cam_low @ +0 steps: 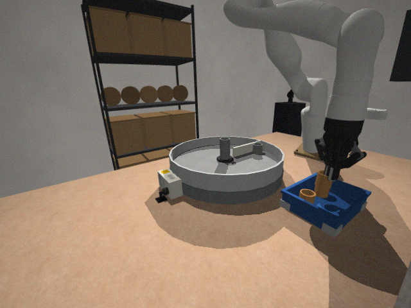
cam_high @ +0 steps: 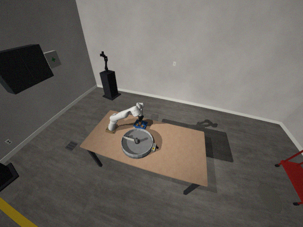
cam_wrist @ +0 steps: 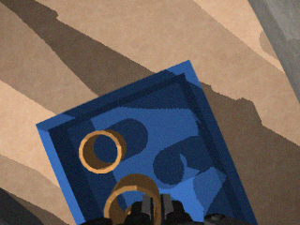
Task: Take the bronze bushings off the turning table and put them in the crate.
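My gripper [cam_high: 140,120] [cam_low: 331,176] [cam_wrist: 157,207] is shut on the wall of a bronze bushing [cam_low: 320,179] [cam_wrist: 141,180], held upright over the blue crate [cam_high: 146,124] [cam_low: 311,212] [cam_wrist: 192,70]. One bronze bushing [cam_high: 137,125] [cam_low: 308,199] [cam_wrist: 90,155] stands in the crate, clear of the fingers. Another bronze bushing [cam_high: 142,126] is in the crate, largely hidden by the held one in the exterior view; whether they touch is unclear. On the turning table [cam_high: 144,146] [cam_low: 228,182], a short grey cylinder [cam_low: 257,148], apparently a steel bushing, stands at the pale bar's end. No bronze shows there.
The turning table has a raised rim, a tall central post [cam_low: 224,149] and a pale bar [cam_low: 243,150]. A control box [cam_high: 154,147] [cam_low: 171,183] sits at its side. The arm's base plate [cam_high: 111,131] is near the crate. A shelf rack [cam_low: 142,59] stands behind.
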Controlling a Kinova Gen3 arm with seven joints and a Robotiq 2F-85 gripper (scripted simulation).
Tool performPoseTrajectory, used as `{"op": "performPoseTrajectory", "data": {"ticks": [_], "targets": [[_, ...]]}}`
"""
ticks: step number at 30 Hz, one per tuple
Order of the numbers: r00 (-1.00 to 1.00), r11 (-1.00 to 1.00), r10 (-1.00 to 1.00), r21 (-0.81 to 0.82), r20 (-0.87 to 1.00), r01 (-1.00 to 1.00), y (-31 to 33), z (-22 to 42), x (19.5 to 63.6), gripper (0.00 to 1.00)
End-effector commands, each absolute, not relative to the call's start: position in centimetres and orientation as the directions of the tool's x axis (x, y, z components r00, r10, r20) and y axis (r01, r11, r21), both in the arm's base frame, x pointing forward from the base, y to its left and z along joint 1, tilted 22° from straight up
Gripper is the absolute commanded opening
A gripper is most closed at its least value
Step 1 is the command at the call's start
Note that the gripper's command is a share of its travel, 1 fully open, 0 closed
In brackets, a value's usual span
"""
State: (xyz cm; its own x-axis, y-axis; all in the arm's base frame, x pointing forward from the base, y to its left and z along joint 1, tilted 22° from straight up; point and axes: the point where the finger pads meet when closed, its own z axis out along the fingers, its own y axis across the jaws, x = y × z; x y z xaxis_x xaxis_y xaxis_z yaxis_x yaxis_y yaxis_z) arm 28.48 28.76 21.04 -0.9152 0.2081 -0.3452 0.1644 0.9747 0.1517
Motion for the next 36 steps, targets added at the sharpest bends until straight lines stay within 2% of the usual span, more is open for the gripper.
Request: {"op": "performPoseTrajectory", "data": {"ticks": [1,36], "targets": [[-0.916,0.975,0.205,0.152,-0.345,0.161,28.9,21.1,28.4,0.00],[-0.916,0.975,0.205,0.152,-0.345,0.161,29.0,19.5,29.0,0.00]]}}
